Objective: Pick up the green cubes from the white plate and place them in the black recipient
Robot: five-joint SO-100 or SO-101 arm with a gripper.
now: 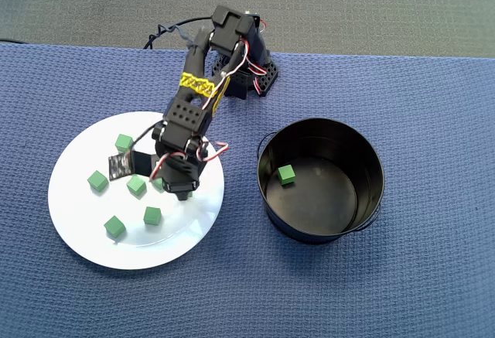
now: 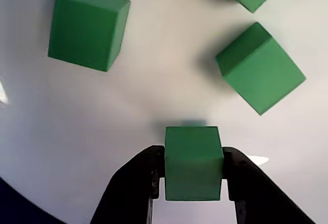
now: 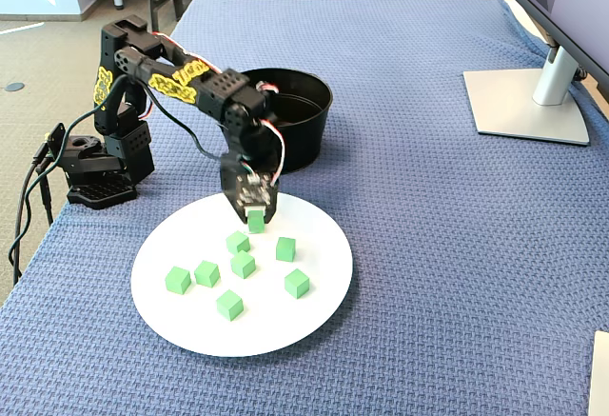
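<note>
In the overhead view, the white plate (image 1: 77, 230) at left bears loose green cubes (image 1: 114, 227). The end effector (image 2: 193, 175) is clamped on one cube (image 2: 192, 162). Next, I judge: lift, carry right, release over the black recipient (image 1: 371, 199).

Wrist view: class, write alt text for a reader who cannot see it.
The tool grips one green cube between two black fingers, over the white plate. Three more green cubes lie on the plate beyond it, one cut off by the top edge.
</note>
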